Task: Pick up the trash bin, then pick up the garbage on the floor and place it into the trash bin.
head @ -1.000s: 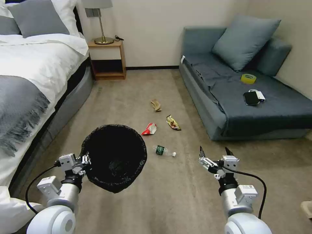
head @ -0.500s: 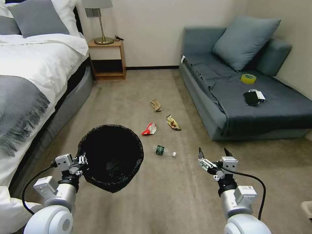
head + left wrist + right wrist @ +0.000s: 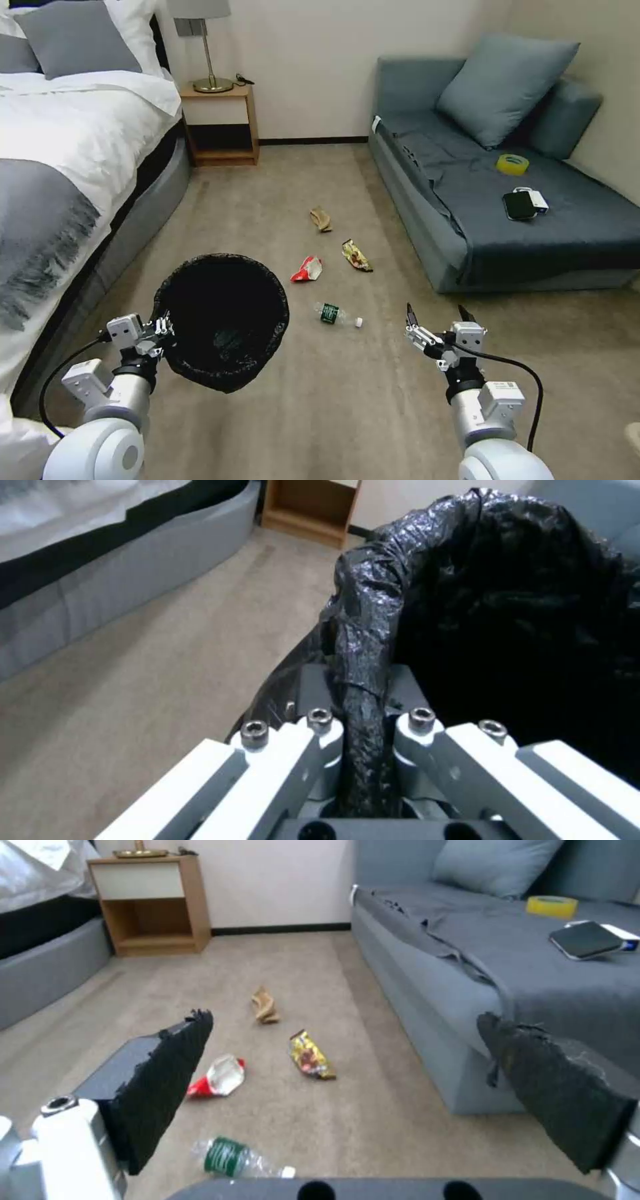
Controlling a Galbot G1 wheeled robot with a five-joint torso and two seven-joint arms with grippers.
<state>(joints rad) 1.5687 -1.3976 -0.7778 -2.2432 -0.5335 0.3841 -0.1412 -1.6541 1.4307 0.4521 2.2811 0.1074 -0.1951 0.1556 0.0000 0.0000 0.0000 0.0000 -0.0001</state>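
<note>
The trash bin [image 3: 223, 320], lined with a crinkled black bag, hangs above the carpet with my left gripper [image 3: 162, 328] shut on its left rim [image 3: 363, 715]. The garbage lies on the floor ahead: a clear bottle with a green label [image 3: 335, 314] [image 3: 235, 1158], a red-white wrapper [image 3: 307, 269] [image 3: 219, 1077], a yellow-red snack wrapper [image 3: 356, 255] [image 3: 310, 1056] and crumpled tan paper [image 3: 321, 217] [image 3: 265, 1006]. My right gripper [image 3: 437, 315] [image 3: 353, 1090] hovers open to the right of the bottle, nothing between its fingers.
A bed [image 3: 67, 153] runs along the left and a grey sofa [image 3: 507, 200] along the right, carrying a yellow tape roll [image 3: 512, 162] and a black phone [image 3: 519, 205]. A wooden nightstand [image 3: 220, 123] with a lamp stands at the back wall.
My left arm has drawn the trash bin slightly left and nearer. The right gripper stays open, nearly still. The whole picture shifted a little, so the camera moved.
</note>
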